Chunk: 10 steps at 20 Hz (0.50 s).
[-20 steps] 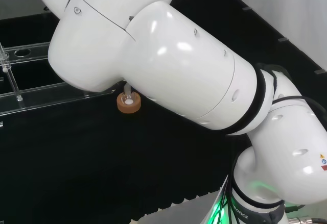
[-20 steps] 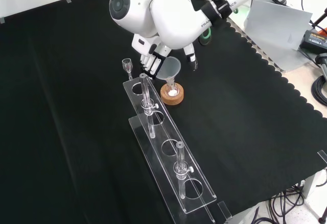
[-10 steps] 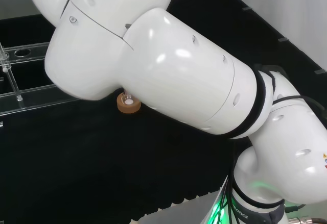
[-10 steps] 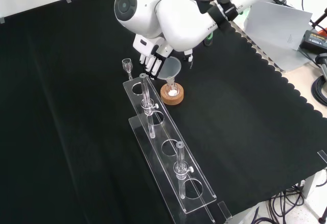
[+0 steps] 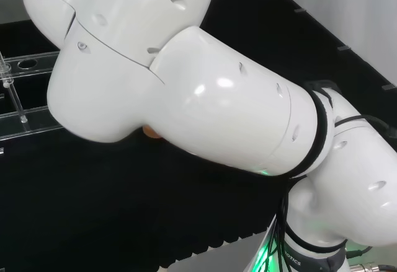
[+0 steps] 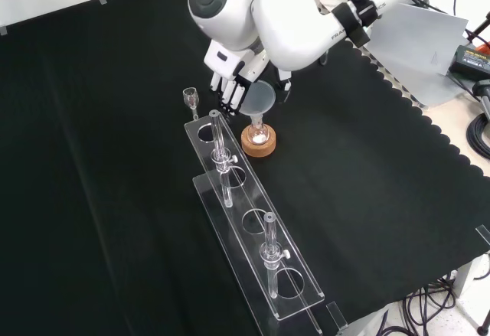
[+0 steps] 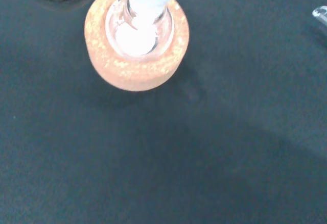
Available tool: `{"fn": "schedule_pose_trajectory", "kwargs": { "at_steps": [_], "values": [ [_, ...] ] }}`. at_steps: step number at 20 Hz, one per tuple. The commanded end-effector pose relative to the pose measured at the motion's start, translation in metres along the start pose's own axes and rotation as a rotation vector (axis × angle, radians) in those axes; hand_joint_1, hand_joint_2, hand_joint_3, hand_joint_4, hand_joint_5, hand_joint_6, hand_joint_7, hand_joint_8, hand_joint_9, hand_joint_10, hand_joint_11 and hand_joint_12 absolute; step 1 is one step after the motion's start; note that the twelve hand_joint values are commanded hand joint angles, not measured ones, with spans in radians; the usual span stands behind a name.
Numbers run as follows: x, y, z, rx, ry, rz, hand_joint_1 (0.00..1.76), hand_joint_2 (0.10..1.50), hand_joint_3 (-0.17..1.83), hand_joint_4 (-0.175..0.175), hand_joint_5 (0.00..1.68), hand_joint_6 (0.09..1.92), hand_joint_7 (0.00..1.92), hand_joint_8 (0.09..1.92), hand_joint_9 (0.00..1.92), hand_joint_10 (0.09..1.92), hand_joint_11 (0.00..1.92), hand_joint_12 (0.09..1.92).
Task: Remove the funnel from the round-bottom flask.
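Front view, going left to right. A small clear glass piece is standing alone at upper centre-left, just above the top end of the clear rack, which is running diagonally down toward the lower middle with two glass tubes standing in it. Just right of the rack's top end, the cork ring is sitting on the black cloth, carrying the small round-bottom flask. The funnel is directly above the flask, its stem pointing down at the neck. The hand is reaching down from the top of the frame, dark fingers beside the funnel's left rim and a thumb tip showing at the right rim. It is looking like a wide grip across the cone, though actual contact is hard to confirm.

Judgement on the step: the lift is under way or about to start. Best done as a straight vertical pull, keeping the stem centred in the neck until it is fully clear, since a sideways drag could tip the flask off the ring toward the rack.

Hard to read: whether the stem tip is inside the neck. In the wrist view a blurred white column is overlapping the flask mouth above a white patch inside the flask. In the head view the arm's white links are covering the work area.
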<state>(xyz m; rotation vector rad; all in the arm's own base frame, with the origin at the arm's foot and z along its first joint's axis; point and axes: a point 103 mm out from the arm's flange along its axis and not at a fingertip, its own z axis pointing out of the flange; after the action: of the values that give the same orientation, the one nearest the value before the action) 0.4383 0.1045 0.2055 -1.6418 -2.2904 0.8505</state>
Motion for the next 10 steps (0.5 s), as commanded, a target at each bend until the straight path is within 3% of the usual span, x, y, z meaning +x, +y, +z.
{"fn": "schedule_pose_trajectory", "kwargs": {
  "at_steps": [1,5,6,8,9,10],
  "values": [
    [-0.005,-0.006,-0.007,-0.038,-0.024,0.017,0.82,0.73,0.54,0.013,0.73,0.31,0.47,0.59,0.84,0.43,0.51,1.31],
    [-0.011,-0.011,-0.018,-0.036,-0.014,0.021,0.83,0.73,0.55,0.014,0.69,0.46,0.5,0.59,0.87,0.4,0.52,1.3],
    [-0.024,-0.018,-0.015,-0.105,0.015,-0.079,0.83,0.73,0.55,0.013,0.68,0.48,0.5,0.59,0.87,0.4,0.52,1.29],
    [-0.028,-0.021,-0.019,-0.073,-0.016,-0.027,0.83,0.73,0.56,0.013,0.67,0.51,0.51,0.6,0.87,0.4,0.52,1.29],
    [-0.033,-0.023,-0.02,-0.042,0.0,0.015,0.84,0.73,0.56,0.013,0.67,0.52,0.51,0.6,0.87,0.4,0.52,1.29],
    [-0.035,-0.025,-0.022,-0.034,0.005,0.029,0.84,0.73,0.56,0.013,0.66,0.54,0.51,0.6,0.87,0.4,0.52,1.29]
  ]
}}
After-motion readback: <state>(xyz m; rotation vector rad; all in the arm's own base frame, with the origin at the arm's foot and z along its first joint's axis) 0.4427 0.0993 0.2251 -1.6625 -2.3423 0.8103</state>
